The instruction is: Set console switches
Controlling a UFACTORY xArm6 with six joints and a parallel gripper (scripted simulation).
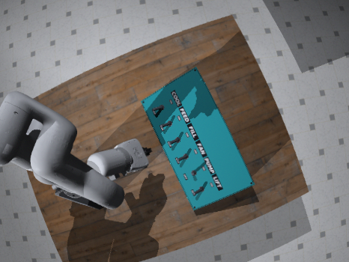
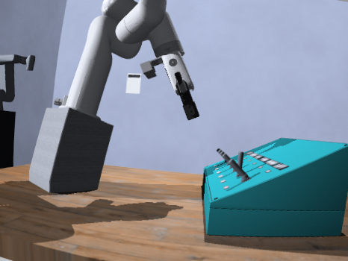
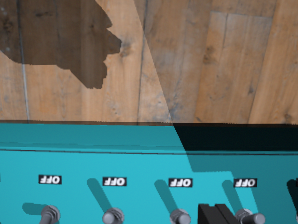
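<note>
The teal console sits on the wooden table, with a row of toggle switches labelled COOL, FEED, FILL, FAN, PUMP and LIFT. The FILL lever leans like its neighbours FEED and FAN. The PUMP lever sits offset from that line, and the COOL lever looks different too. I cannot read which are on. My gripper is shut and empty, in the air above and to the front of the console, touching nothing. In the wrist view the fingertips hang over the row of levers, by the OFF labels.
The grey arm base stands on the table to the left of the console. A strip of bare wooden table lies in front of the console. The table edges are close behind and beside the console.
</note>
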